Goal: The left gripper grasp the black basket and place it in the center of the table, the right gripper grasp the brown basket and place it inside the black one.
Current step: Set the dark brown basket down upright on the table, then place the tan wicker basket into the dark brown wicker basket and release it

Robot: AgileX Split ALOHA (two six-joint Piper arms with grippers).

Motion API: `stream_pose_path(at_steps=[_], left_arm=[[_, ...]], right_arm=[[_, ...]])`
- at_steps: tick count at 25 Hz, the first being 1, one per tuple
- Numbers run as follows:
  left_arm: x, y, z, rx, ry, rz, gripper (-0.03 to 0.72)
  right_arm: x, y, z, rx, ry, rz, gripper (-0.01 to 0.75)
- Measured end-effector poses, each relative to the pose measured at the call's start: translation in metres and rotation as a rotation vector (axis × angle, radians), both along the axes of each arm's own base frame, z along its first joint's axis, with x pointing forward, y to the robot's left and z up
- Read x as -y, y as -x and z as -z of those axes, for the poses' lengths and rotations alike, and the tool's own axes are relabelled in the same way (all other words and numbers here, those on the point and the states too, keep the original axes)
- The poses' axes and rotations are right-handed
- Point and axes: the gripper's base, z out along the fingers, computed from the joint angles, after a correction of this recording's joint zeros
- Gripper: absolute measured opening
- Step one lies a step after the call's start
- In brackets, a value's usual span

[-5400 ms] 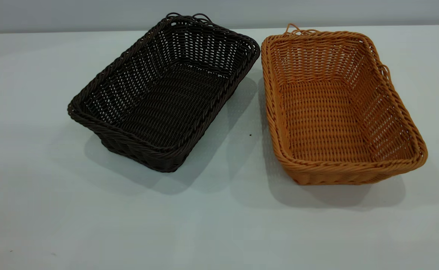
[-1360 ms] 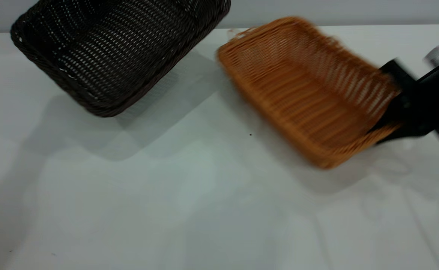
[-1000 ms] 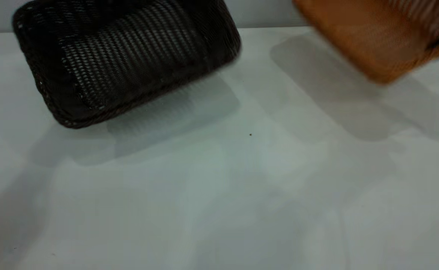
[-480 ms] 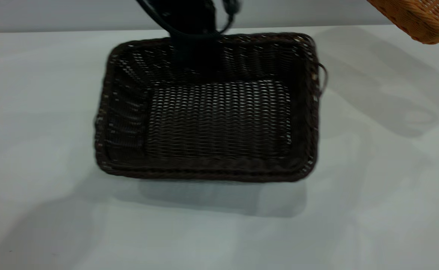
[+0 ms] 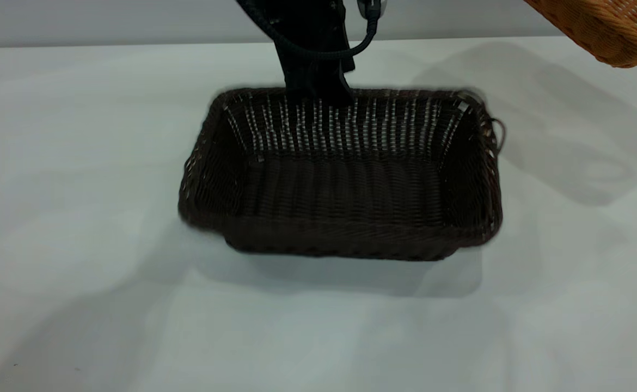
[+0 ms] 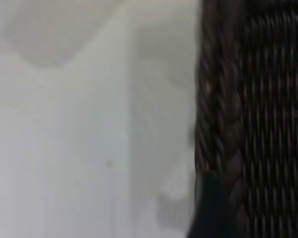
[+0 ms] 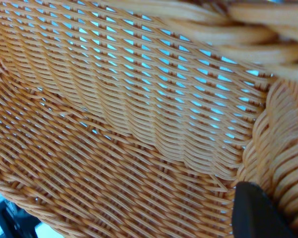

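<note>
The black basket [image 5: 345, 179] sits upright near the middle of the table [image 5: 79, 190], long side toward the camera. My left gripper [image 5: 318, 87] comes down from the top and is opening at the braided rim of its far wall. The left wrist view shows that rim [image 6: 218, 124] with one dark finger [image 6: 208, 213] against it. The brown basket [image 5: 607, 27] hangs in the air at the top right corner, mostly out of frame. The right wrist view shows its woven inside [image 7: 114, 124] and one black finger [image 7: 258, 213] at the rim. My right gripper is shut on it.
A black cable [image 5: 324, 51] loops beside the left arm above the black basket's far wall. Bare tabletop lies in front of and to both sides of the black basket.
The black basket has come down and shifted right and toward the camera, settling more level at the table's middle. The brown basket stays held high at the top right.
</note>
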Motion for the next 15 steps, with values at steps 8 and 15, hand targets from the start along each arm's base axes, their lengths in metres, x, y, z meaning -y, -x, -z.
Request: stream_pose_path(at_steps=[8,15], left_arm=[[-0.051,-0.034,-0.055,-0.035,0.214,-0.483,0.542],[-0.150,-0.055,-0.084,-0.177,0.293,-0.813,0.543]], right_arm=[[-0.014,0.003,-0.008,0.001,-0.024,-0.107,0.064],[-0.084,-0.001,-0.011,-0.073,0.020,-0.366,0.064]])
